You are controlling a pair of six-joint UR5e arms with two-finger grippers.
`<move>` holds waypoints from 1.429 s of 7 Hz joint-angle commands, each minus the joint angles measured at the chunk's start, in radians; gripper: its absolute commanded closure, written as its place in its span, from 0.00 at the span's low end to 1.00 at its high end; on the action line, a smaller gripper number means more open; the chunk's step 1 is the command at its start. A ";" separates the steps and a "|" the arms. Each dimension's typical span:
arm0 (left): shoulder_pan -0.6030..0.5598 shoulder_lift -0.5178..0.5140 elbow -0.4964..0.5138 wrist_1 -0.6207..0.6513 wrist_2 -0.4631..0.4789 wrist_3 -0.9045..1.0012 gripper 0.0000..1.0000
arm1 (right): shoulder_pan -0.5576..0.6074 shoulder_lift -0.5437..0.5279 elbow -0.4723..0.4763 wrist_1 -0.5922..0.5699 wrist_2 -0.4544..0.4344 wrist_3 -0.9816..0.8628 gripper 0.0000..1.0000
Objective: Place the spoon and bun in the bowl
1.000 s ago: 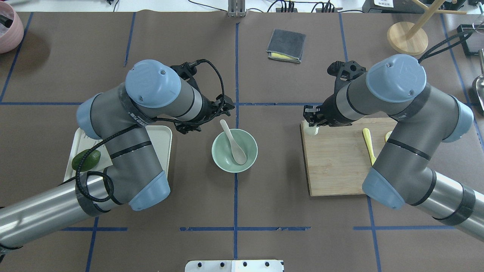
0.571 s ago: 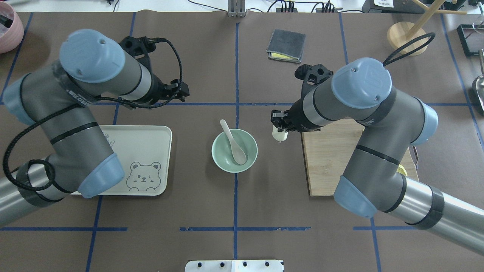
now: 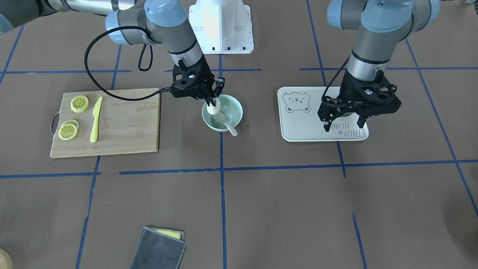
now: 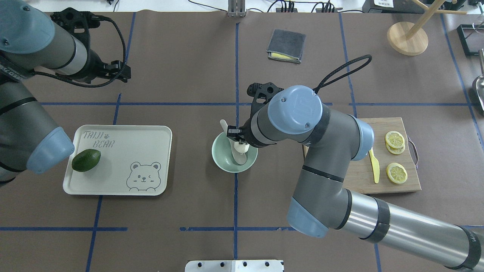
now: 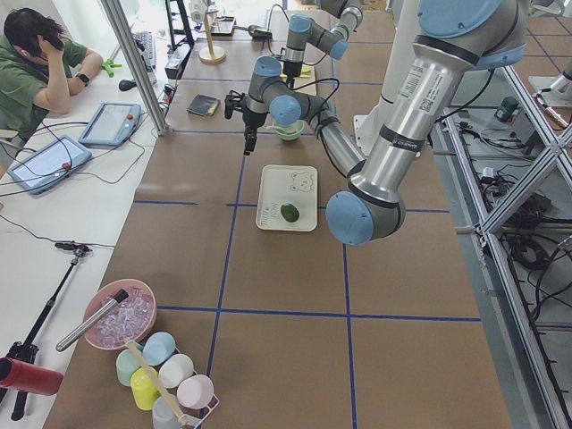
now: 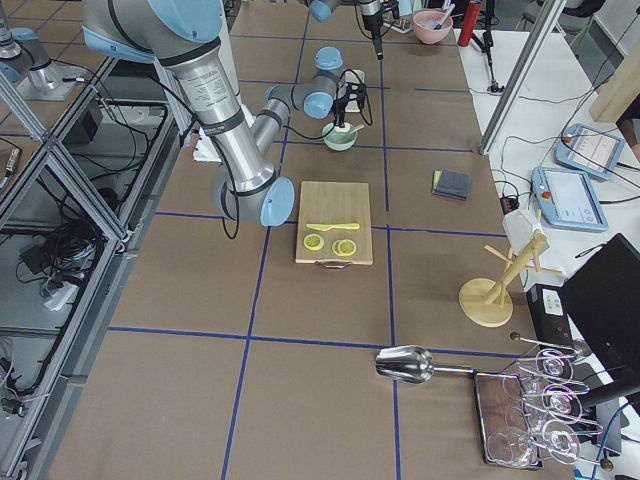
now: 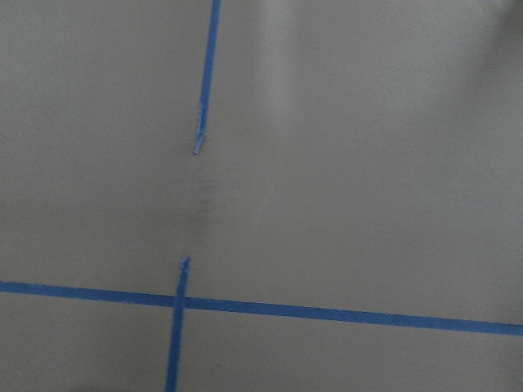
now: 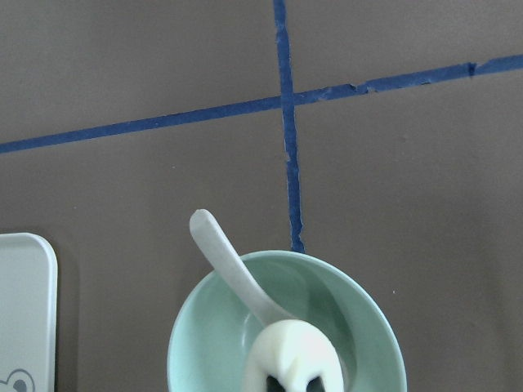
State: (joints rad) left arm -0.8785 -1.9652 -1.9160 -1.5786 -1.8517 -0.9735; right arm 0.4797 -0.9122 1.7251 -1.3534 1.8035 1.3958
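Note:
The pale mint-green bowl [image 4: 217,151] stands at the table's middle. The off-white spoon [image 4: 225,127] lies in it, scoop down and handle over the far rim. My right gripper [image 4: 239,142] is shut on the white bun [image 4: 242,148] and holds it just over the bowl's inside, above the spoon's scoop. The right wrist view shows the bun [image 8: 290,351] over the bowl [image 8: 368,327] and the spoon [image 8: 216,245]. In the front-facing view the bun [image 3: 213,109] hangs at the bowl [image 3: 236,112]. My left gripper [image 3: 343,122] is open and empty, high up at the far left.
A white bear-print tray [image 4: 124,147] with a dark green avocado [image 4: 86,160] lies left of the bowl. A wooden cutting board [image 4: 355,181] with a yellow knife [image 4: 374,164] and lemon slices [image 4: 395,139] lies to the right. A folded grey cloth [image 4: 286,45] lies at the back.
My right gripper has carried the bun left from the cutting board's corner to over the bowl. My left arm has drawn back from the bowl to the far left. The spoon has stayed in the bowl.

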 commanded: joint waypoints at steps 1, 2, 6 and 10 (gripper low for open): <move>-0.032 0.046 -0.003 -0.003 -0.003 0.079 0.00 | -0.009 0.015 -0.019 0.002 -0.015 0.003 0.00; -0.046 0.061 -0.003 -0.005 -0.003 0.107 0.00 | -0.009 0.016 -0.019 0.002 -0.015 0.005 0.00; -0.144 0.103 0.006 -0.008 -0.018 0.281 0.00 | -0.007 0.022 -0.016 0.000 -0.015 0.006 0.00; -0.428 0.178 0.118 -0.005 -0.246 0.780 0.00 | 0.115 -0.137 0.152 -0.116 0.063 -0.157 0.00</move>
State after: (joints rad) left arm -1.2062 -1.8074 -1.8521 -1.5855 -2.0254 -0.3689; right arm 0.5467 -0.9891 1.8138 -1.4141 1.8316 1.3324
